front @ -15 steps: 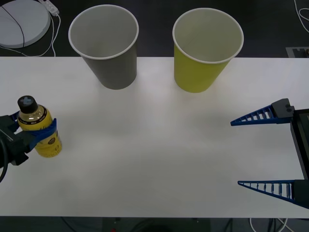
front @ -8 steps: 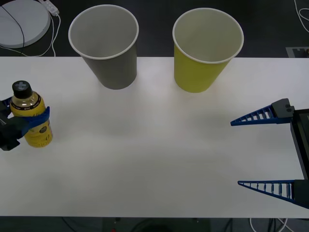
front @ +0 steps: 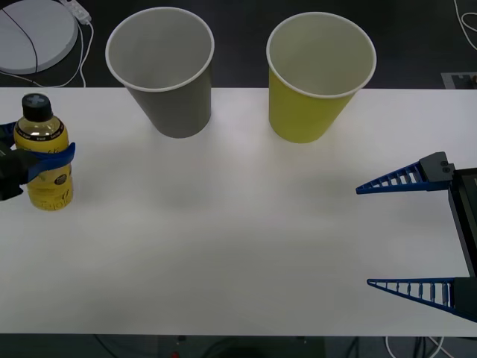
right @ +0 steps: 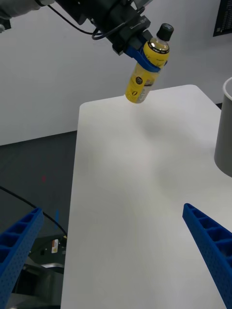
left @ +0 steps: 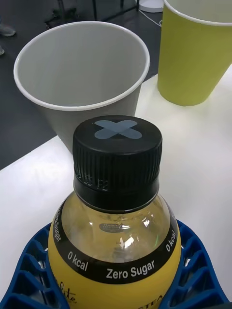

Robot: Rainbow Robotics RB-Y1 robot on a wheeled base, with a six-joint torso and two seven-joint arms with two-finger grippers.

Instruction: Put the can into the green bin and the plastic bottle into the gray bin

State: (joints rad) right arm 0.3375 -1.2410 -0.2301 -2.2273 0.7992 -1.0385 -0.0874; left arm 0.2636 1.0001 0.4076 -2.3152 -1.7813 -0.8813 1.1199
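Clamped between the blue fingers of the left gripper [front: 33, 159], the plastic bottle [front: 45, 157] is held upright and clear of the white table [front: 238, 246], over its left edge. The gray bin [front: 165, 71] and green bin [front: 317, 77] are seen standing side by side at the far edge. The right gripper [front: 406, 235] is held spread wide above the table's right side, nothing grasped.

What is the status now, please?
Left gripper shut on plastic bottle, lifted off table at its left edge. Right gripper open, idle. Gray bin upright, path unobstructed.
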